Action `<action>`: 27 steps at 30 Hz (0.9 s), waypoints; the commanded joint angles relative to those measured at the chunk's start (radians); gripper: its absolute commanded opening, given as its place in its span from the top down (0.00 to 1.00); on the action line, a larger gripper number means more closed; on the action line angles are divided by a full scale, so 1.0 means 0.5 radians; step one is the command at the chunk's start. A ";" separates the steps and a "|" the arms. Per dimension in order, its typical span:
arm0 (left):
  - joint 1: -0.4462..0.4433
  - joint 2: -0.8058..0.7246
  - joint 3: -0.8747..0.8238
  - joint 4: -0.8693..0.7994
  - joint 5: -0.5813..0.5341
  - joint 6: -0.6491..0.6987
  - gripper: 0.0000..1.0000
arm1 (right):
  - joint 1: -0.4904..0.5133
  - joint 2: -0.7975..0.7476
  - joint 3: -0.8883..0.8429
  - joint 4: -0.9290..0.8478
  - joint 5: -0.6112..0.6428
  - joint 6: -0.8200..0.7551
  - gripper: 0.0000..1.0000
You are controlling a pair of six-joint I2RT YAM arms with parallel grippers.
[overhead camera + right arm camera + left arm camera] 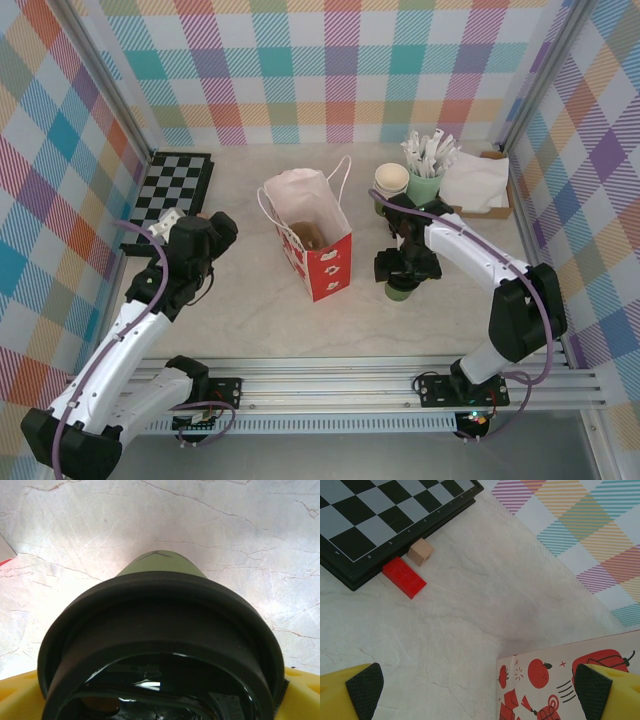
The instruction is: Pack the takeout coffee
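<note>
Over on the right side of the table [250, 315], the right gripper [405, 268] hangs directly over the takeout coffee [400, 291], which stands upright on the marble-look surface just right of the paper bag [325, 262]. From the right wrist, the black lid [160, 610] looms huge, with the dark-green cup wall tapering away below it. The yellow fingers [15, 697] sit apart, one at each side of the lid. Wide jaws, then, straddling the cup, though whether the pads touch the lid can't be made out.

The bag stands upright mid-table, red at the bottom, white above, mouth open and handles up. The coffee is outside it, close by but apart from it.

On the left, the left gripper [479, 685] hovers high over bare tabletop with its jaws spread wide and nothing between them. From the left wrist, one fingertip overlaps the bag's printed corner in view. Ahead of it lies the chessboard [380, 515], with a red brick [404, 577] and a small wooden block [420, 551] tucked against its edge.

At the back right stand a lidless cup [391, 180], a pale-green cup of white sticks [427, 170] and a box of napkins [478, 185].
</note>
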 commanded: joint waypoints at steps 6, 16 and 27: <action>0.019 0.026 0.051 -0.021 0.000 -0.003 0.00 | 0.012 0.021 0.022 -0.027 0.014 0.018 0.05; 0.020 0.028 0.051 -0.023 0.000 0.001 0.00 | 0.012 0.021 0.009 -0.040 0.031 0.027 0.06; 0.021 0.026 0.047 -0.035 -0.001 0.002 0.00 | 0.012 0.021 -0.001 -0.047 0.053 0.014 0.07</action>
